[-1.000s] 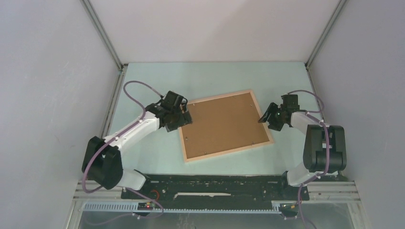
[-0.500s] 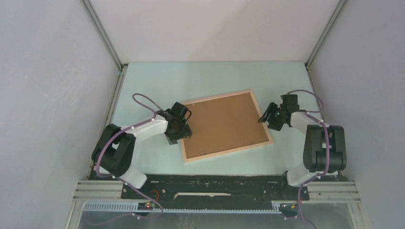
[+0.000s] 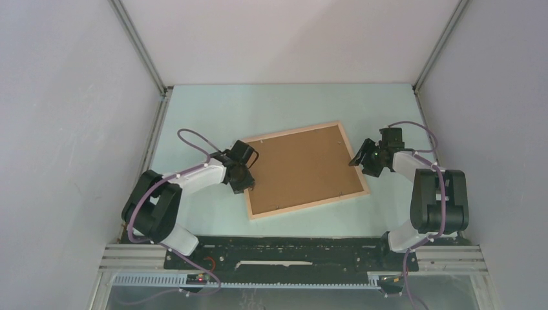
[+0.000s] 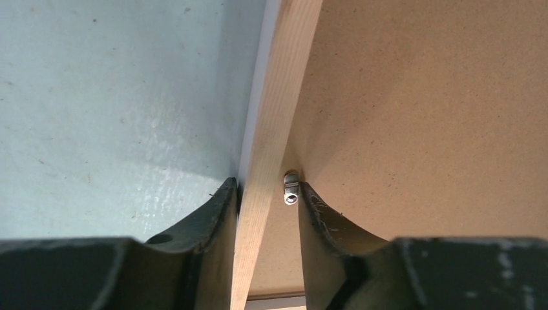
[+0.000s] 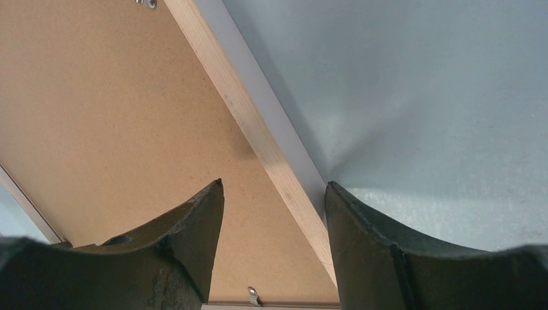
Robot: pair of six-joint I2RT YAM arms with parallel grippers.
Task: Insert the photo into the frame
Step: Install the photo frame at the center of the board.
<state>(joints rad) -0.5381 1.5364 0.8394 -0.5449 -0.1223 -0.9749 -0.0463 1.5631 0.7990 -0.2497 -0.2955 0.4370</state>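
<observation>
The frame [image 3: 310, 204] lies flat on the table, pale wood face up. The brown board on the back of the photo [image 3: 302, 168] fills it, and the print side is hidden. My left gripper [image 3: 245, 184] is closed on the frame's left rail [image 4: 278, 116]. One finger is against the rail's outer edge, the other is on the board [image 4: 420, 116] beside a small metal clip [image 4: 291, 190]. My right gripper [image 3: 357, 159] is open and straddles the right rail [image 5: 245, 116], with one finger over the board [image 5: 110, 116] and one over the table.
The pale green table [image 3: 284, 106] is walled at the left, back and right. Another metal clip [image 5: 253, 296] sits at the board's edge in the right wrist view. The black base rail [image 3: 291, 255] runs along the near edge.
My left arm has folded back, and its gripper has slid toward me along the frame's left rail and come down over it. The right arm and the frame have not moved.
</observation>
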